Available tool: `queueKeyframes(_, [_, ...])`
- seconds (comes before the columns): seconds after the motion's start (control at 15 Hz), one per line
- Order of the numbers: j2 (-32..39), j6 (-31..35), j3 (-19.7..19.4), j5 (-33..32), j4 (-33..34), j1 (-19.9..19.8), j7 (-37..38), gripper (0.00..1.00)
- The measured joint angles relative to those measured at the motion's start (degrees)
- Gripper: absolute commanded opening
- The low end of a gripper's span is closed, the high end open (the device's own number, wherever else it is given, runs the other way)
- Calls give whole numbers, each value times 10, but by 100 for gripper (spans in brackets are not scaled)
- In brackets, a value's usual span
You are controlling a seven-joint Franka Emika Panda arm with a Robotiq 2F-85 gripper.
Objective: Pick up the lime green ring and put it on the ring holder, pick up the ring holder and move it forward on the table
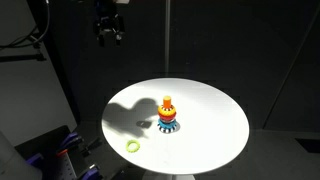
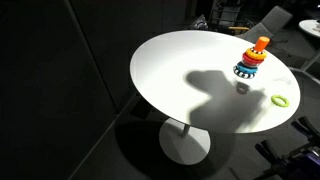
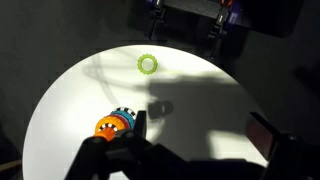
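Note:
The lime green ring (image 1: 132, 146) lies flat near the edge of the round white table (image 1: 210, 110); it also shows in an exterior view (image 2: 280, 100) and in the wrist view (image 3: 148, 64). The ring holder (image 1: 168, 116), with black-and-white base, blue, red and yellow rings and an orange top, stands upright near the table's middle; it shows in an exterior view (image 2: 251, 58) and in the wrist view (image 3: 115, 123). My gripper (image 1: 109, 33) hangs high above the table, far from both, and is open and empty. In the wrist view its fingers (image 3: 200, 130) are dark and spread wide apart.
The room is dark around the table. My arm's shadow falls across the tabletop (image 2: 215, 85). Chairs or stands (image 3: 215, 25) are beyond the table's far edge. Cluttered gear (image 1: 60, 150) sits beside the table near the ring.

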Motion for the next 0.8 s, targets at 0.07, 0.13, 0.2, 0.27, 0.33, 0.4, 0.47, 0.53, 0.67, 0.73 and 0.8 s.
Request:
queueKeyframes(0.07, [0,0,0,0,0,0,0,100])
queueKeyframes(0.13, [0,0,0,0,0,0,0,100])
queueKeyframes(0.2, [-1,0,0,0,0,0,0,100])
queueKeyframes(0.27, [-1,0,0,0,0,0,0,100])
queueKeyframes(0.33, [-1,0,0,0,0,0,0,100])
queueKeyframes(0.4, [-1,0,0,0,0,0,0,100])
queueKeyframes(0.47, [-1,0,0,0,0,0,0,100])
queueKeyframes(0.53, [0,0,0,0,0,0,0,100])
queueKeyframes(0.67, [3,0,0,0,-2,2,0,100])
queueKeyframes(0.73, [6,1,0,0,-3,4,0,100])
queueKeyframes(0.8, [9,3,0,0,-4,6,1,100])
